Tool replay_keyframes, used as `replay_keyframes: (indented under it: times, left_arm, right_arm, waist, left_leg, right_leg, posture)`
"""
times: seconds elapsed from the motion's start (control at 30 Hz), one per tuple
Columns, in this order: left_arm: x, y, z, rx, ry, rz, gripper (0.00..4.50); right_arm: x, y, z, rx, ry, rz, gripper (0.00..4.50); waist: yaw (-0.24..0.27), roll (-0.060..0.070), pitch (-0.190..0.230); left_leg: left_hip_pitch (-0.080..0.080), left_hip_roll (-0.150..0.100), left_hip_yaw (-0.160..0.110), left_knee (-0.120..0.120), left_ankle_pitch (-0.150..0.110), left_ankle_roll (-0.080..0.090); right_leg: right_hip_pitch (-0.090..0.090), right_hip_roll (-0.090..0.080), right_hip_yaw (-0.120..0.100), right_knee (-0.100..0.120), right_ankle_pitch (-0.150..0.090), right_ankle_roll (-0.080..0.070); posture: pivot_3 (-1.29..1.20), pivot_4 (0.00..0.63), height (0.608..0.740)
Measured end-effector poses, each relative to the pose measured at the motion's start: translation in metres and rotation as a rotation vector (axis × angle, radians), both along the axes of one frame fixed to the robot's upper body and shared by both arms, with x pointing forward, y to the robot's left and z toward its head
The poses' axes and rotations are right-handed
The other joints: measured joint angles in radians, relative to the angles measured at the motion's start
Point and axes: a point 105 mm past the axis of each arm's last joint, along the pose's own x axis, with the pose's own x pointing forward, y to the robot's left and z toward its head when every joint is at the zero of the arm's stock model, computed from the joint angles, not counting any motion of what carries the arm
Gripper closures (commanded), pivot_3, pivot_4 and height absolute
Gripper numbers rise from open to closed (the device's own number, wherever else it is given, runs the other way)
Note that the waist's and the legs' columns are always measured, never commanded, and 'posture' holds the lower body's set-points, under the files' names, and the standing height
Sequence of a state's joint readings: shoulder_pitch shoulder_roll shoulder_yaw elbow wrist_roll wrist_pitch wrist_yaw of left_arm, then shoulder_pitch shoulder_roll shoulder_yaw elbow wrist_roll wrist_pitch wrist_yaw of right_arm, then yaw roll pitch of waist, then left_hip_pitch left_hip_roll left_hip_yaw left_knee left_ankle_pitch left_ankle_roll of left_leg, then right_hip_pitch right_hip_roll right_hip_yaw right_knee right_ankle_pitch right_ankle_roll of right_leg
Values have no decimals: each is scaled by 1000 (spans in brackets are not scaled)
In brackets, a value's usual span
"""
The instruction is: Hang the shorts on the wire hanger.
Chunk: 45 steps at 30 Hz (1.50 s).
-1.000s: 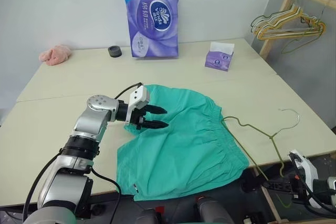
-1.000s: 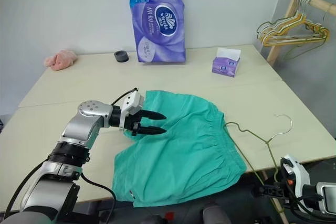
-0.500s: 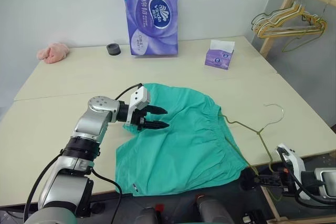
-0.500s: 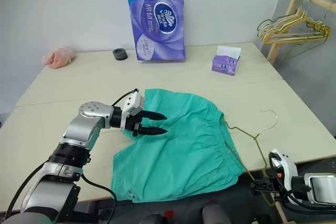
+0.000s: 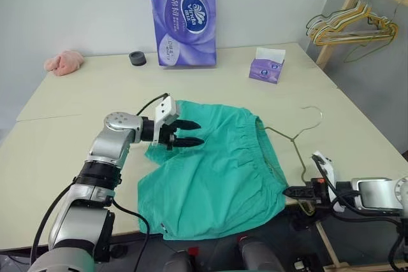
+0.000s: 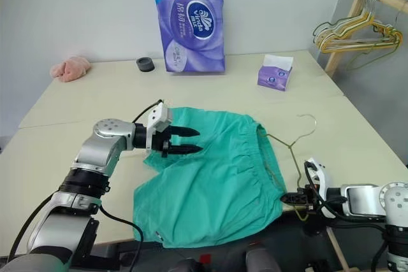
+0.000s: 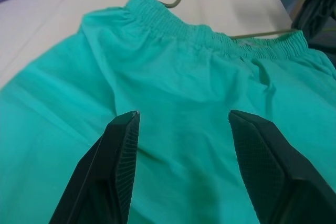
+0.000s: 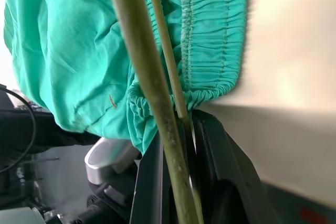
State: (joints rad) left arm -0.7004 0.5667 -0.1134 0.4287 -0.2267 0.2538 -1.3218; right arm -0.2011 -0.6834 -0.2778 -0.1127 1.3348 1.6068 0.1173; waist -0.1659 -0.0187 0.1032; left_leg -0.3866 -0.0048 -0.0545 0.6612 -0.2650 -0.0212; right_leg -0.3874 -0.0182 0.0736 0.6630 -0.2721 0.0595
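Observation:
The teal-green shorts [image 5: 217, 170] lie flat on the table, their gathered waistband toward the right. My left gripper [image 5: 199, 132] hovers open just over their upper left part, with its fingers [image 7: 122, 156] wide apart and nothing between them. My right gripper [image 5: 290, 191] is at the table's front edge, shut on the lower wires of the wire hanger [image 5: 294, 138]. The hanger's hook points away from me. In the right wrist view the hanger wire [image 8: 152, 93] runs alongside the waistband's corner [image 8: 210, 51]. I cannot tell whether it goes inside.
At the back of the table [image 5: 76, 106] stand a large purple tissue pack [image 5: 183, 17], a black ring [image 5: 136, 59], a pink cloth [image 5: 64, 62] and a small purple tissue box [image 5: 266, 68]. A wooden rack with several yellow hangers [image 5: 347, 27] is at the far right.
My right gripper has carried the wire hanger left and onto the table, up against the waistband, bunching the shorts' right edge leftward. The left gripper has stayed open, shifting only slightly.

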Motion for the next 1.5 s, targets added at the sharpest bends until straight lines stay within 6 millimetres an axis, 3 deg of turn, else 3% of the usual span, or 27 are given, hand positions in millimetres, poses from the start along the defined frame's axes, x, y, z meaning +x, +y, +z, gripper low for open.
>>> replay_keyframes:
  times: [0.2,0.5,0.73,0.93,1.03,1.17,1.37,1.5]
  left_arm:
    - [9,5,6,-34,-1,51,1664]
    - [10,7,10,-45,-11,62,1664]
    - [11,7,10,-48,-14,65,1664]
    - [22,12,15,-76,-20,136,1664]
    - [38,18,30,-119,-38,216,1143]
    - [52,26,63,-184,-94,271,11]
    - [54,35,98,-191,-143,213,11]
    - [42,32,81,-19,-126,53,11]
  right_arm:
    - [13,19,6,-10,-29,68,4500]
    - [3,13,0,-109,8,168,4500]
    - [36,20,5,-121,-91,102,4500]
    - [65,17,26,-199,-259,85,4500]
    - [70,18,37,-261,-345,132,4500]
    - [75,31,52,-289,-466,208,4500]
    - [72,47,49,-368,-561,344,4500]
    - [74,51,51,-453,-654,434,4500]
  waist:
    - [-4,1,0]
    - [0,1,1]
    - [-3,1,1]
    - [-3,2,1]
    - [-2,2,2]
    - [-3,2,2]
    - [-7,2,2]
    - [-13,2,2]
  left_leg:
    - [0,0,-1,0,0,0]
    - [-3,0,-2,1,0,0]
    - [-3,0,-2,0,0,0]
    - [-3,-1,-4,1,0,0]
    - [-4,-1,-5,1,0,0]
    - [-5,-1,-6,1,0,0]
    - [-8,-1,-9,1,0,0]
    - [-9,-2,-10,1,0,0]
  right_leg:
    - [-1,0,-1,0,0,0]
    - [-1,-1,-1,0,0,0]
    - [-2,0,-1,0,0,1]
    - [-2,-2,-1,0,1,2]
    - [-3,-1,-3,0,1,2]
    - [-3,-1,-3,0,1,2]
    - [-7,-2,-3,1,4,-3]
    - [-8,-2,-4,2,4,-3]
  posture:
    - [-211,84,740]
    - [-208,84,740]
    - [-211,82,740]
    - [-211,80,740]
    - [-212,78,740]
    - [-214,75,740]
    - [-207,68,740]
    - [-210,65,740]
